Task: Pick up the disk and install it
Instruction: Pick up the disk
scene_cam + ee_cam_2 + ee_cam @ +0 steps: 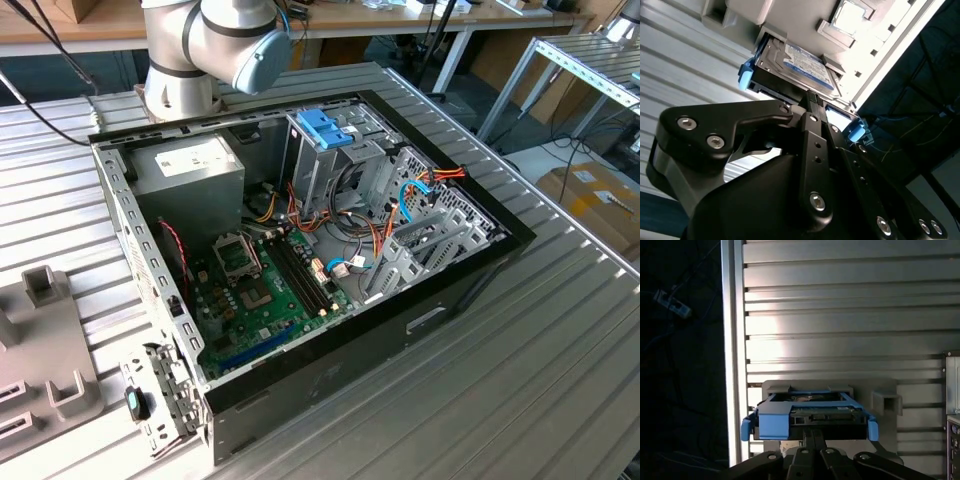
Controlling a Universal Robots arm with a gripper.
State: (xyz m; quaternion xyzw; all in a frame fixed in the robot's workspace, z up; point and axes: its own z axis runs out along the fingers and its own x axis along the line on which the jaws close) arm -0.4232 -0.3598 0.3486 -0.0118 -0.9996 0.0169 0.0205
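Light-blue rail round a silver-grey body: there's your disk [810, 412], standing upright in a grey holder [885, 392] on the ribbed metal table [840, 315]. It sits right at the table's edge, with dark floor beyond. The second wrist view gives you its white label [802, 62] facing sideways, and the rail's blue tabs [746, 429] stick out at both ends. My read is that the holder cradles it this way so the near edge stays clear for a straight approach.

Now your gripper [812, 434]. It is lined up on the middle of that near edge, fingers drawn together, with the tips at the disk's edge, touching or just beside it. They don't pinch any part of the rail between them. The disk looks seated in the holder, not lifted, so I'd call this the very start of the pick.

Further out, the exterior view shows the open computer case [470, 270] lying on its side on the table. A darker blue bracket [325, 128] sits atop the metal drive cage [330, 175] towards the far side — that bracket isn't your part. The arm's base [180, 70] stands beyond the case's far corner, and more grey fixtures [45, 285] sit at the exterior view's left.
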